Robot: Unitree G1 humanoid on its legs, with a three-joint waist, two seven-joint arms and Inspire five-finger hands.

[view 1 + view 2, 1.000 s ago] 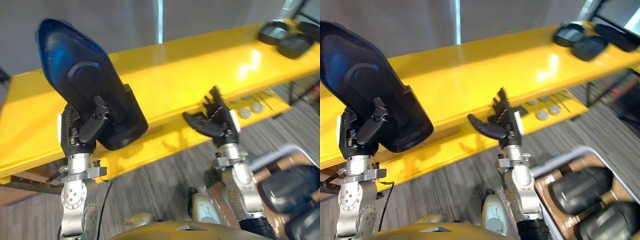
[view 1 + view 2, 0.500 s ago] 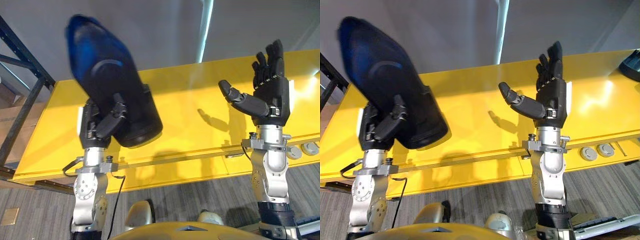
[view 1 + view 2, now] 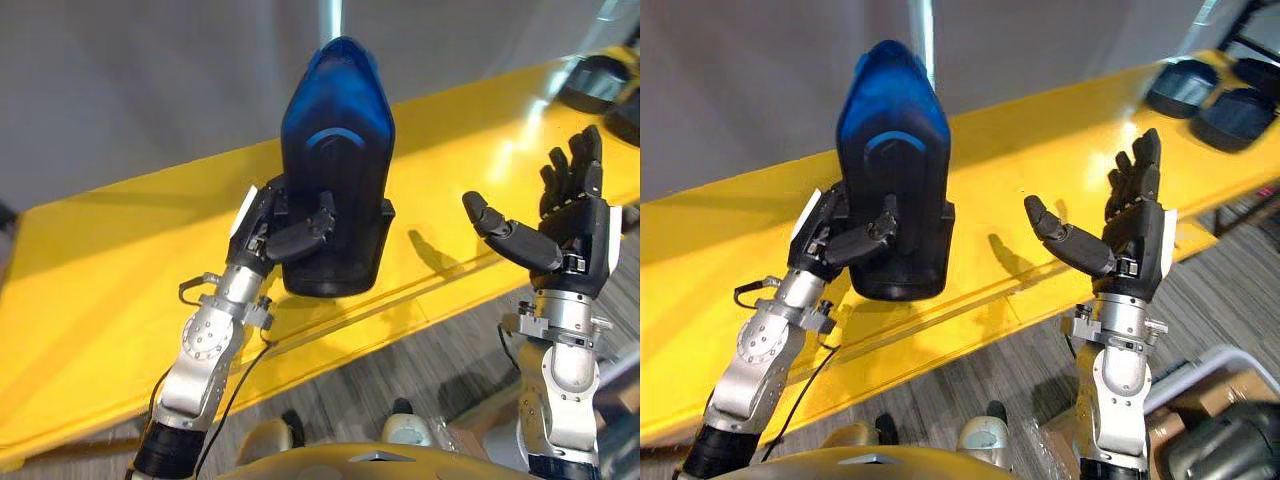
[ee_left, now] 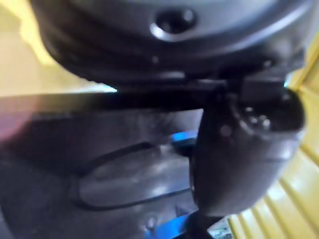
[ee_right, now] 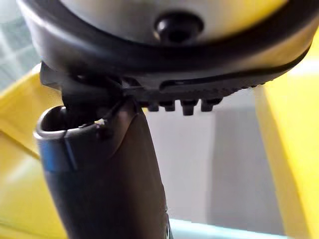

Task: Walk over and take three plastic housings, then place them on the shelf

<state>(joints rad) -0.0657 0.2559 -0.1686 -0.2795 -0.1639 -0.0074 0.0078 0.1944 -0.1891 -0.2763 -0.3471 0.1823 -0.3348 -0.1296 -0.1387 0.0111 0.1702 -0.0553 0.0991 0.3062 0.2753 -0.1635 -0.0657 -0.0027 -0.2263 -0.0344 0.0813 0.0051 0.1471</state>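
My left hand (image 3: 290, 235) curls round the lower end of a dark housing (image 3: 338, 150), thumb across its front, narrow end up, over the yellow shelf (image 3: 100, 270). My right hand (image 3: 1135, 235), beside it, is spread wide and empty. More housings (image 3: 1185, 88) lie on the shelf beyond it.

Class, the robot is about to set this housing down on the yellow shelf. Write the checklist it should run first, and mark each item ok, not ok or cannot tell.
1. Grip: left hand fingers and thumb curled round the housing: ok.
2. Housing is over the yellow shelf: ok.
3. Shelf under the housing looks bare: ok.
4. Right hand is open, raised and apart from the housing: ok.
5. Dark housings at the shelf's far right are well away: ok.
6. Housing's base touching the shelf: cannot tell.
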